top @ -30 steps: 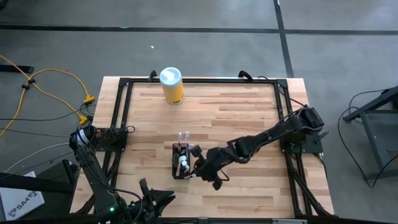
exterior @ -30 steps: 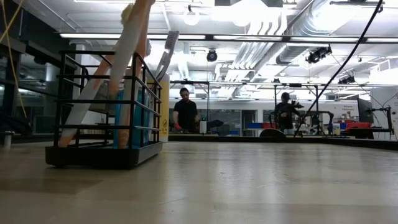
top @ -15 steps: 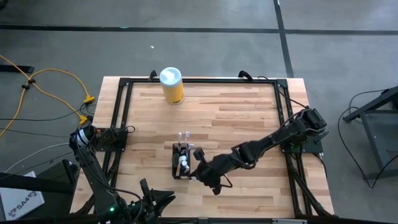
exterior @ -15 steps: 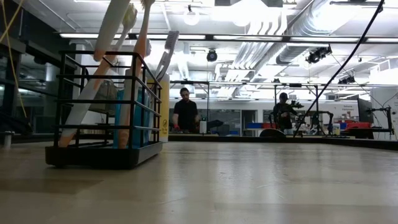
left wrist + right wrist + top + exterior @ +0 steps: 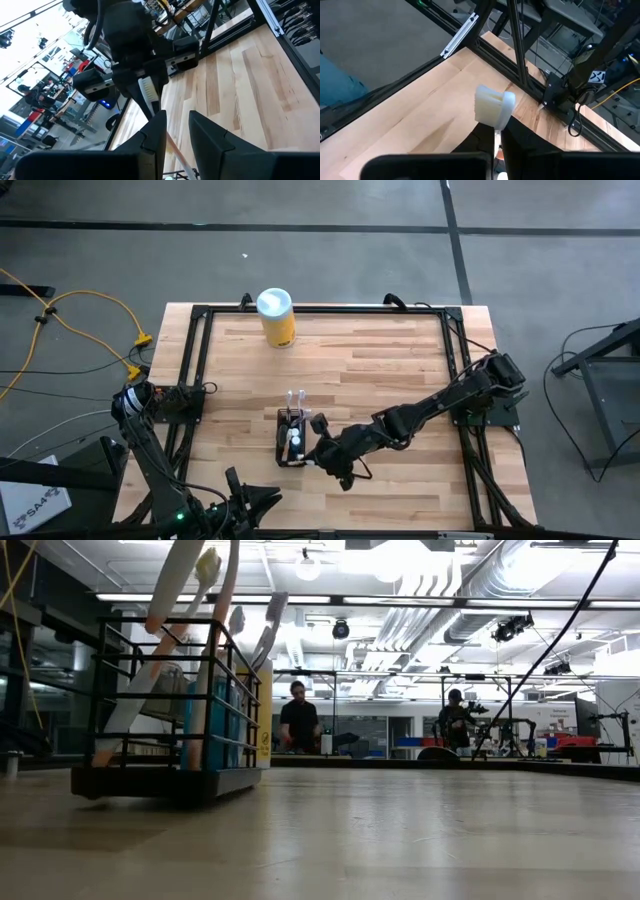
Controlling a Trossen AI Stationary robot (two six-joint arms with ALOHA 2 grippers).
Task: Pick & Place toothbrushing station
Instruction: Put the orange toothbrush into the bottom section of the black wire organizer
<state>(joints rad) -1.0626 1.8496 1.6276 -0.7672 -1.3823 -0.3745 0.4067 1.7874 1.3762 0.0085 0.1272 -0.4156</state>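
The toothbrushing station, a black wire holder with several toothbrushes in it, stands near the table's front middle. In the low view it is tilted, with one end of its base off the wood. My right gripper reaches it from the right and is shut on a white toothbrush. My left gripper hovers at the table's near edge, part open. My left gripper has nothing between its two fingers. The brush seen beyond them is the one in my right gripper, with the bristled head clear in the air. My left gripper touches nothing. My right gripper pinches the white toothbrush just below its head, which stands out past the shut fingertips. The fingers come from the table's right, slanting down. In the low view a thick white handle leans up out of the holder, its foot inside.
A yellow canister with a white lid stands at the far edge, left of centre. A black frame runs along the table's edges. Bare wood lies to the holder's left and far side. People stand in the room behind the table.
The white toothbrush has swung to a steeper lean and risen in the low view. The holder has tipped with it: its base lay flat on the wood and now sits tilted, one end lifted. My right gripper has turned slightly beside the holder.
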